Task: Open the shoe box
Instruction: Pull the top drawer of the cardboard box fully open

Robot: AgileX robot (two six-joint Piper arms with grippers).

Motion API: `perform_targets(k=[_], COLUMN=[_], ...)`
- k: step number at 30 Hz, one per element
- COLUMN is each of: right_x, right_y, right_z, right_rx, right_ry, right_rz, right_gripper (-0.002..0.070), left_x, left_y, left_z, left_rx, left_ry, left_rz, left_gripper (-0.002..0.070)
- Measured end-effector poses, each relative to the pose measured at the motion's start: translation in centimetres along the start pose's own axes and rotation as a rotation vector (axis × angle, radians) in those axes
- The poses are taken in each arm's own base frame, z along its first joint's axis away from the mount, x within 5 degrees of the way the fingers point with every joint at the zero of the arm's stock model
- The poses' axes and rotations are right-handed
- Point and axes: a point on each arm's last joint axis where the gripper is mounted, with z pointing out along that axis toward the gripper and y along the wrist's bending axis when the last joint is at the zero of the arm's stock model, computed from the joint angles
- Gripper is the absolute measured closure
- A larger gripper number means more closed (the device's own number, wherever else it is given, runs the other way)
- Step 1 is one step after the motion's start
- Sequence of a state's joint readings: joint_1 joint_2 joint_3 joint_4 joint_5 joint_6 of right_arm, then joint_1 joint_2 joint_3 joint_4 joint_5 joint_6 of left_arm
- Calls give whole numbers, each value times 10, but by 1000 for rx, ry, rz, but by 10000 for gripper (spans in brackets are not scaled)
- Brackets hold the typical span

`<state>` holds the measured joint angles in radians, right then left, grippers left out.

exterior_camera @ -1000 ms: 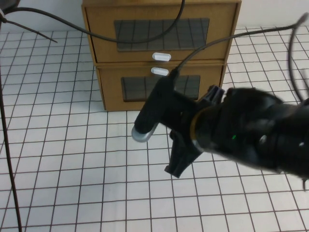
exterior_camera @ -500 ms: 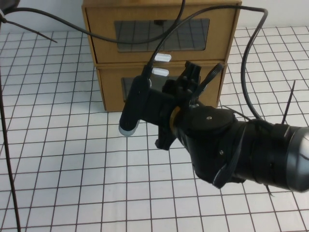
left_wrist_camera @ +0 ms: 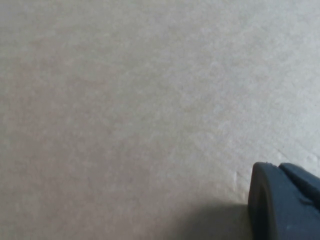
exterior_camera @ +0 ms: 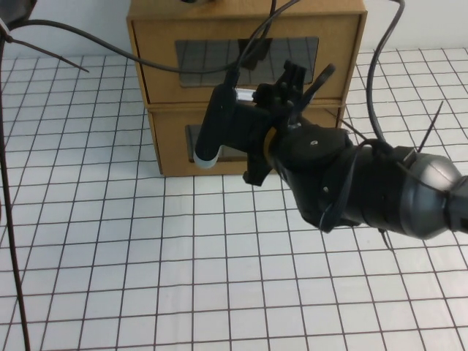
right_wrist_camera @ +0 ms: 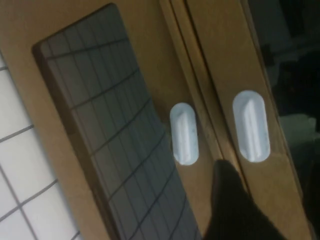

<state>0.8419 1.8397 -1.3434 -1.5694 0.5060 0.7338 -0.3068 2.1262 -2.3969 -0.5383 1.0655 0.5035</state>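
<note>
The shoe box (exterior_camera: pixel 161 88) is a brown cardboard unit of two stacked drawers with dark windows, standing at the back of the table. My right gripper (exterior_camera: pixel 307 73) is right in front of it at the seam between the drawers, its two fingers spread and holding nothing. In the right wrist view both white oval handles (right_wrist_camera: pixel 183 133) (right_wrist_camera: pixel 251 126) show close up, with one dark fingertip (right_wrist_camera: pixel 231 200) just short of the seam between them. The arm hides the lower handle and part of the upper one in the high view. In the left wrist view, one dark finger (left_wrist_camera: pixel 285 200) of my left gripper hangs close over plain cardboard (left_wrist_camera: pixel 125 100).
Black cables (exterior_camera: pixel 110 44) run across the box's upper front and arc over the right arm (exterior_camera: pixel 373 80). Another thin cable (exterior_camera: pixel 9 219) hangs down the left edge. The white gridded tabletop (exterior_camera: pixel 146 278) stretches in front of the box.
My right arm has swung up from the table's middle to the box front. Its fingers are still spread apart.
</note>
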Motion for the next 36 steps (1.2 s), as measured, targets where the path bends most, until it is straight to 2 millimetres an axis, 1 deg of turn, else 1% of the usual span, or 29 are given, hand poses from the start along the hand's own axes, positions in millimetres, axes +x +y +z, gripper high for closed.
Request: perform_targets(k=[10,18,22,27,32,36], right_x=[-6,-2,-2,-2,-2,-3], right_y=[9,4,3,6,4,3], right_z=[27,44,46,48,50,50], right_rx=[11,30,33,29,42,49], right_ry=[-23,-9,-9,-8,-1,1], right_rz=[-72,-66,-73,-112,-113,-111], right_gripper=[421,433,468,484,538,556], left_x=[0,0,0,0,1,1], left_y=[0,0,0,0,0,0], left_z=[0,0,0,0,0,0], left_rx=[1,2,3,3,4,4], left_ry=[2,4,5,5,7,7], left_rz=[-2,-2,-2,-2,-2,-2], left_gripper=[680,680,680,680,680,680])
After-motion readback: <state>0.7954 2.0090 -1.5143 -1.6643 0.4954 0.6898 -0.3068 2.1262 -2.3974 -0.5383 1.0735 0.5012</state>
